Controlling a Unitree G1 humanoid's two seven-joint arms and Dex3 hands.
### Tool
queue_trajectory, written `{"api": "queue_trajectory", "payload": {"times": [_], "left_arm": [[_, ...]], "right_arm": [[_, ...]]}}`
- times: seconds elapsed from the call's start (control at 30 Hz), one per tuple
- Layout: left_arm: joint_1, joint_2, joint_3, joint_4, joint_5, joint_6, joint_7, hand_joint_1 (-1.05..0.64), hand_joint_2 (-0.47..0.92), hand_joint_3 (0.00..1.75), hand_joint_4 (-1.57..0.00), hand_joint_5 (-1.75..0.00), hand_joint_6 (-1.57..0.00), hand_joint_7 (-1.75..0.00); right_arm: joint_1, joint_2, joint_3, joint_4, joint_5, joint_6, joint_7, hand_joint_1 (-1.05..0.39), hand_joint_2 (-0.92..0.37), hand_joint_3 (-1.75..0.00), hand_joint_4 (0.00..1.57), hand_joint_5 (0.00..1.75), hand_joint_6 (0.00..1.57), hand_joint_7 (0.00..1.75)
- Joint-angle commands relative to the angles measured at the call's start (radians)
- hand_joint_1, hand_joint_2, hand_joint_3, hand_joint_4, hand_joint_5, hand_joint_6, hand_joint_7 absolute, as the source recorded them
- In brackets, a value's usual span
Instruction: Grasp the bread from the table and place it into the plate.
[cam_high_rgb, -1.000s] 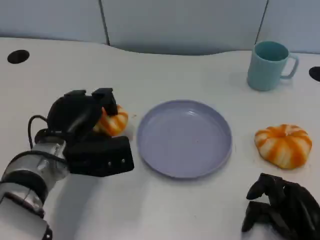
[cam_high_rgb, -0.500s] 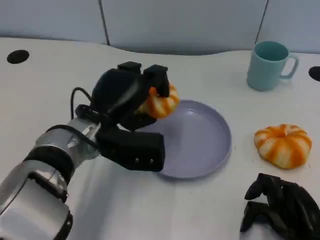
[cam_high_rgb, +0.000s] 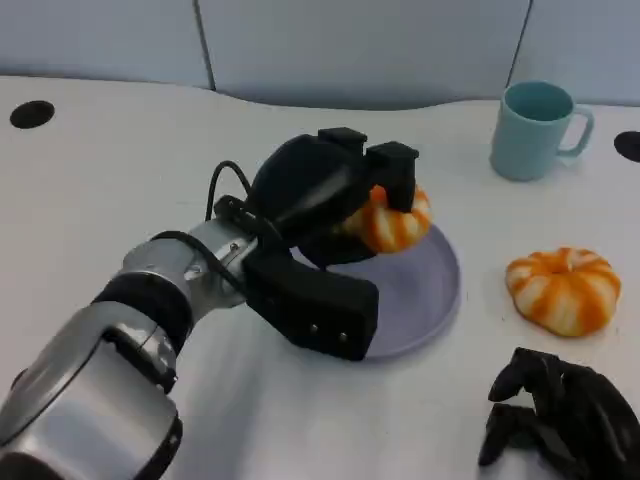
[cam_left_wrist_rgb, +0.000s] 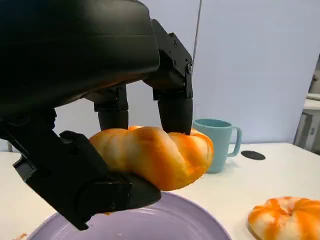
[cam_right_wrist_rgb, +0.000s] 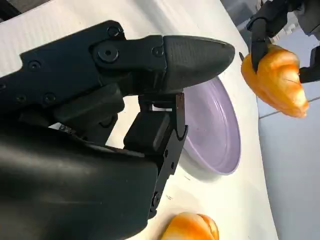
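My left hand (cam_high_rgb: 325, 200) grips an orange-and-white striped bread (cam_high_rgb: 392, 222) and holds it in the air over the lilac plate (cam_high_rgb: 435, 290). In the left wrist view the bread (cam_left_wrist_rgb: 155, 156) sits between the black fingers (cam_left_wrist_rgb: 175, 112) above and the thumb below, just over the plate (cam_left_wrist_rgb: 165, 222). The right wrist view shows the same held bread (cam_right_wrist_rgb: 277, 80) above the plate (cam_right_wrist_rgb: 215, 130). My right hand (cam_high_rgb: 560, 415) rests at the table's near right edge with its fingers curled in and nothing in them.
A second striped bread (cam_high_rgb: 563, 288) lies on the white table right of the plate. A teal mug (cam_high_rgb: 530, 130) stands at the back right. Dark round holes (cam_high_rgb: 30, 113) mark the table's far corners.
My left hand has lifted the bread off the table left of the plate and carried it rightward to above the plate. The right hand has stayed put.
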Motion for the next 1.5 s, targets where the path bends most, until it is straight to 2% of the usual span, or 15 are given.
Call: {"api": "queue_trajectory", "payload": {"times": [0.03,0.23,0.63,0.67,0.7,0.73,0.77,0.8,0.83,0.93,0.97,1.1,1.2,1.33,1.5], "left_arm": [[-0.009,-0.004,-0.010,0.007,0.007,0.006,-0.045,-0.24,0.51,1.18,-0.97,-1.75,-0.79,-1.75],[-0.002,-0.012,-0.012,0.013,0.013,0.023,-0.085,-0.27,0.52,1.20,-0.96,-1.75,-0.79,-1.75],[-0.005,-0.029,-0.032,0.022,0.015,0.101,-0.157,-0.26,0.66,1.02,-0.87,-1.75,-0.68,-1.75],[-0.007,-0.030,-0.027,0.025,0.005,0.106,-0.196,-0.26,0.63,0.97,-0.85,-1.69,-0.68,-1.64],[-0.009,-0.030,-0.022,0.026,-0.003,0.110,-0.226,-0.28,0.63,0.78,-0.84,-1.56,-0.77,-1.32],[-0.008,-0.030,-0.014,0.027,-0.015,0.111,-0.261,-0.28,0.66,0.63,-0.83,-1.49,-0.83,-1.12],[-0.007,-0.030,-0.005,0.027,-0.025,0.111,-0.288,-0.30,0.74,0.46,-0.79,-1.43,-0.87,-0.90],[-0.005,-0.030,0.000,0.025,-0.031,0.111,-0.303,-0.31,0.79,0.36,-0.77,-1.40,-0.88,-0.81],[-0.005,-0.031,0.007,0.026,-0.041,0.117,-0.337,-0.32,0.82,0.30,-0.76,-1.39,-0.89,-0.75],[-0.011,-0.030,0.008,0.025,-0.044,0.140,-0.412,-0.40,0.91,0.19,-0.57,-0.96,-0.79,-0.36],[-0.014,-0.029,0.007,0.023,-0.043,0.145,-0.430,-0.47,0.92,0.20,-0.43,-0.75,-0.71,-0.22],[-0.019,-0.029,0.010,0.016,-0.043,0.159,-0.475,-0.59,0.92,0.18,-0.21,-0.51,-0.54,-0.04],[-0.025,-0.033,0.010,0.016,-0.043,0.175,-0.505,-0.70,0.92,0.25,-0.05,-0.40,-0.34,-0.01],[-0.028,-0.036,0.006,0.013,-0.038,0.190,-0.515,-0.80,0.92,0.35,0.00,-0.23,-0.20,0.00],[-0.026,-0.030,0.013,0.007,-0.041,0.188,-0.491,-0.86,0.92,0.35,0.00,-0.11,-0.12,0.00]], "right_arm": [[0.021,-0.006,-0.001,-0.006,0.007,0.016,-0.001,-0.42,-0.92,-0.45,1.19,1.13,1.12,1.04],[0.027,-0.005,-0.001,-0.021,0.012,0.032,-0.004,-0.42,-0.92,-0.44,1.19,1.12,1.12,1.04],[0.039,-0.003,0.002,-0.046,0.015,0.046,-0.006,-0.41,-0.92,-0.44,1.19,1.13,1.11,1.04],[0.040,-0.003,0.002,-0.043,0.017,0.043,-0.003,-0.41,-0.92,-0.44,1.19,1.13,1.11,1.04],[0.040,-0.002,0.001,-0.041,0.018,0.041,-0.001,-0.42,-0.92,-0.44,1.19,1.13,1.11,1.05],[0.041,-0.001,0.001,-0.040,0.019,0.040,-0.001,-0.42,-0.92,-0.44,1.19,1.13,1.11,1.05],[0.041,-0.001,0.002,-0.040,0.019,0.040,-0.002,-0.42,-0.92,-0.44,1.19,1.13,1.11,1.05],[0.041,0.000,0.002,-0.040,0.018,0.040,-0.003,-0.42,-0.92,-0.44,1.20,1.13,1.11,1.05],[0.040,-0.002,0.003,-0.035,0.017,0.032,0.001,-0.42,-0.92,-0.44,1.20,1.13,1.11,1.05],[0.040,-0.003,0.004,-0.033,0.015,0.024,0.005,-0.42,-0.92,-0.46,1.19,1.12,1.11,1.05],[0.039,-0.002,0.002,-0.036,0.018,0.033,0.002,-0.43,-0.92,-0.45,1.19,1.12,1.11,1.04],[0.038,-0.004,0.000,-0.041,0.021,0.045,-0.001,-0.43,-0.92,-0.44,1.19,1.12,1.11,1.04],[0.036,-0.010,-0.001,-0.034,0.022,0.038,0.010,-0.42,-0.92,-0.45,1.18,1.12,1.10,1.05],[0.036,-0.010,-0.005,-0.029,0.024,0.031,0.016,-0.42,-0.92,-0.45,1.17,1.12,1.10,1.05],[0.035,-0.012,-0.004,-0.035,0.018,0.040,0.009,-0.42,-0.92,-0.45,1.18,1.13,1.11,1.05]]}}
